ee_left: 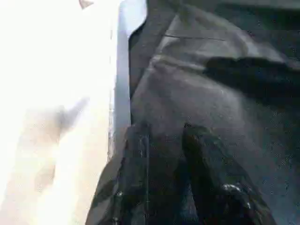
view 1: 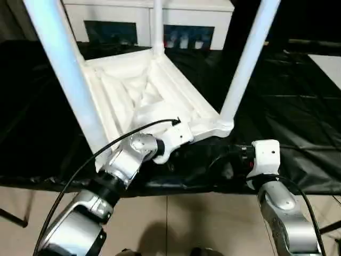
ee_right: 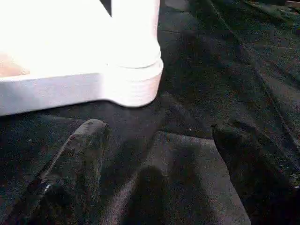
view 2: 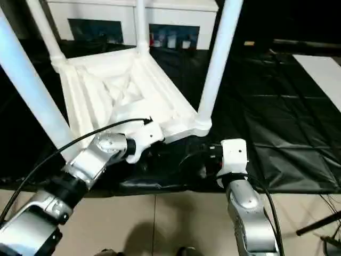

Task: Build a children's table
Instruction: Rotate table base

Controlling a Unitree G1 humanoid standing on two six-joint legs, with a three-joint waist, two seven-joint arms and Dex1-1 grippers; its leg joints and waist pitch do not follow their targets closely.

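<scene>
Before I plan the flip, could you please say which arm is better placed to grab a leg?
Right, probably: its tool sits beside the near right leg; the left tool is at the middle of the tabletop's near edge.

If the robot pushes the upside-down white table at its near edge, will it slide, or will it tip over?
The table probably slides rather than tips: its wide tabletop lies flat on the black sheet. It looks like light hollow plastic, so a small push may move it. The loose, wrinkled sheet could bunch and drag along.
</scene>
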